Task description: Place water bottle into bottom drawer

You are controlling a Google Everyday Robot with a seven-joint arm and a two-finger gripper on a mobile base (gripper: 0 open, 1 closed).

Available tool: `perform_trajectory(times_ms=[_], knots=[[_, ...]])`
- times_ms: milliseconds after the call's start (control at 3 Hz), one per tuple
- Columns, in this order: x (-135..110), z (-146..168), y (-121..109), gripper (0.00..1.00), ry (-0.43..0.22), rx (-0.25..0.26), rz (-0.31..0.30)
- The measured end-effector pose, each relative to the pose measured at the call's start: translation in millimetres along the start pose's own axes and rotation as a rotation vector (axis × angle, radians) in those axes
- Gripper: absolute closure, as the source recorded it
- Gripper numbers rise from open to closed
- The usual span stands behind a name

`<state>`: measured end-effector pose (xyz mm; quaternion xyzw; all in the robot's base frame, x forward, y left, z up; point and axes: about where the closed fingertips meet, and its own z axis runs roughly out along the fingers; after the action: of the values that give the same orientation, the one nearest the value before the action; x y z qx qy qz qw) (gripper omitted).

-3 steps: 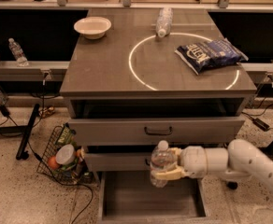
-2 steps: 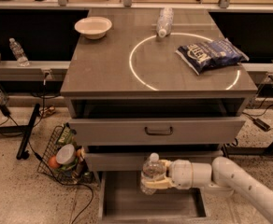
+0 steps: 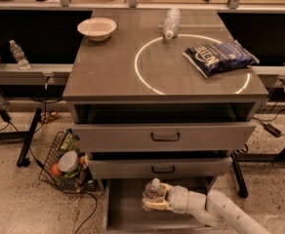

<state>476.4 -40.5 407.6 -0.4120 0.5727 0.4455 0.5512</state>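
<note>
The water bottle (image 3: 152,191), clear plastic with a white cap, stands upright in my gripper (image 3: 151,202), which is shut on its lower body. The white arm reaches in from the lower right. The bottle is held inside the open bottom drawer (image 3: 127,212), over the middle of its flat grey floor. I cannot tell whether the bottle's base touches the floor.
Two grey drawers with black handles (image 3: 165,136) stand partly open above. On the tabletop lie another clear bottle (image 3: 171,22), a white bowl (image 3: 97,28) and a blue chip bag (image 3: 220,56). A wire basket (image 3: 67,165) sits on the floor at left. A small bottle (image 3: 18,54) stands on the left ledge.
My gripper has moved down and to the left with the water bottle, from in front of the lower handled drawer into the open bottom drawer.
</note>
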Motion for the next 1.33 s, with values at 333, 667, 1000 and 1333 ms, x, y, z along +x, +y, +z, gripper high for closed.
perform_trajectory(times_ms=[333, 667, 1000, 1333], knots=[[43, 0, -14, 1.0, 0.025, 0.069, -0.022], [89, 4, -30, 1.0, 0.071, 0.127, -0.015], [124, 11, -42, 1.0, 0.109, 0.176, -0.009], [158, 23, -53, 1.0, 0.172, 0.254, -0.029]])
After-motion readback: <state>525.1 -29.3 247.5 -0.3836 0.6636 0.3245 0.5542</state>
